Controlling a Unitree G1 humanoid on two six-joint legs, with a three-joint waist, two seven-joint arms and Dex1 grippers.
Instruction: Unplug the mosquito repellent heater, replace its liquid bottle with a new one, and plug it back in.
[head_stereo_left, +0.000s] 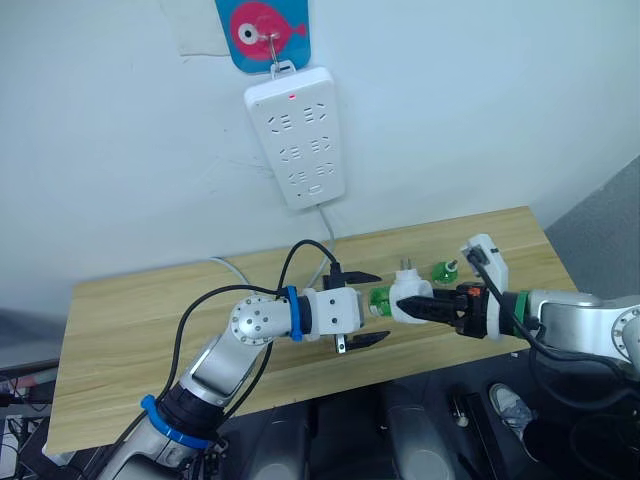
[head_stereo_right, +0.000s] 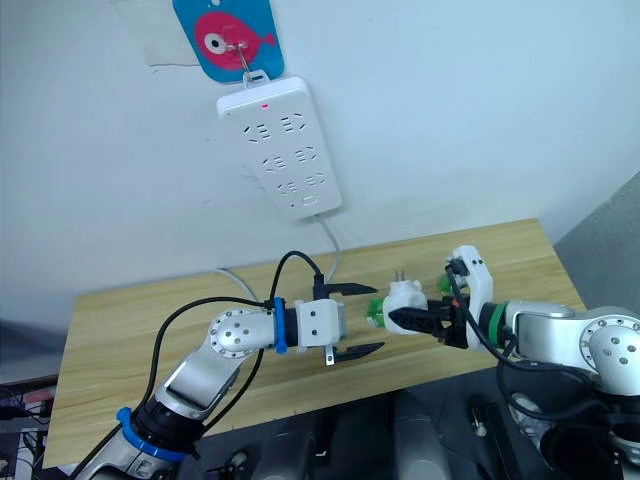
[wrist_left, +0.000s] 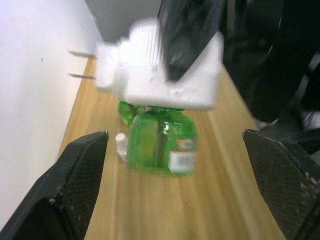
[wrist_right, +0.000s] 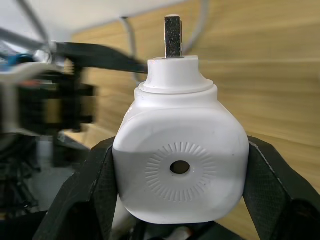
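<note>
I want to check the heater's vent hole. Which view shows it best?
The right wrist view: the mosquito repellent heater faces the camera, vent centred, clamped in the right gripper. The left wrist view shows its side; the eye views show it small.

Your two head cameras looked forward and down over the wooden table (head_stereo_left: 150, 330) toward the wall, with the power strip (head_stereo_left: 297, 135) at upper centre of both frames. Your left wrist camera looked close along the table at the green bottle (wrist_left: 162, 145) under the mosquito repellent heater (wrist_left: 165, 75). Your right wrist camera sat closest, facing the heater's vented top.
</note>
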